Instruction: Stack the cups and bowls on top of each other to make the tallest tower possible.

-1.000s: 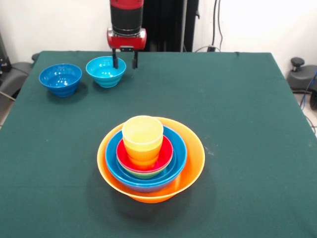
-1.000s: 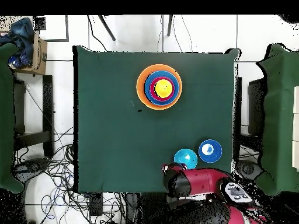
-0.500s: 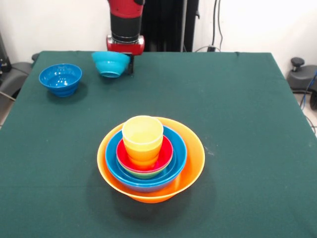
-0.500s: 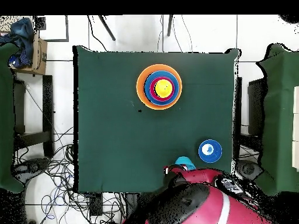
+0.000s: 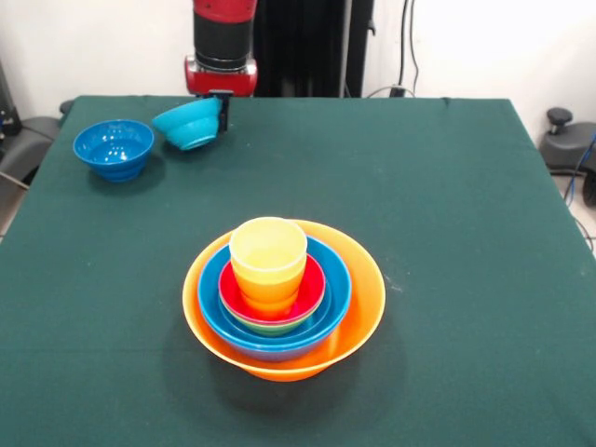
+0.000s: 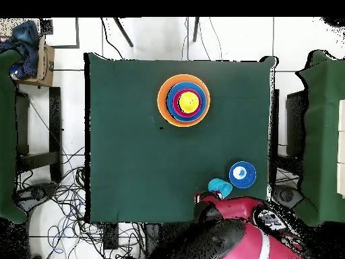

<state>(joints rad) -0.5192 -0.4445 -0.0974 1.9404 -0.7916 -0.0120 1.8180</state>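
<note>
We have the light-blue bowl (image 5: 189,126) pinched by its rim in our hand (image 5: 222,110), tilted and clear of the counter (image 5: 447,186), and being light, stiff and glossy it may slip before reaching the tower (image 5: 282,298) well ahead.

the arm (image 5: 223,42) is cut off by the top edge in the front view; only its lower red and black segment shows. the gripper (image 5: 222,110) is largely hidden behind the tilted light-blue bowl (image 5: 189,125), so the stand of the jaws cannot be read. in the overhead view the arm covers only the lower edge of that bowl. within the tower (image 5: 282,298), the green bowl (image 5: 270,327) shows only a thin rim edge, and the orange cup (image 5: 270,291) is mostly covered by the yellow cup (image 5: 268,250). the worktop (image 5: 447,233) near corners run off frame.
</note>
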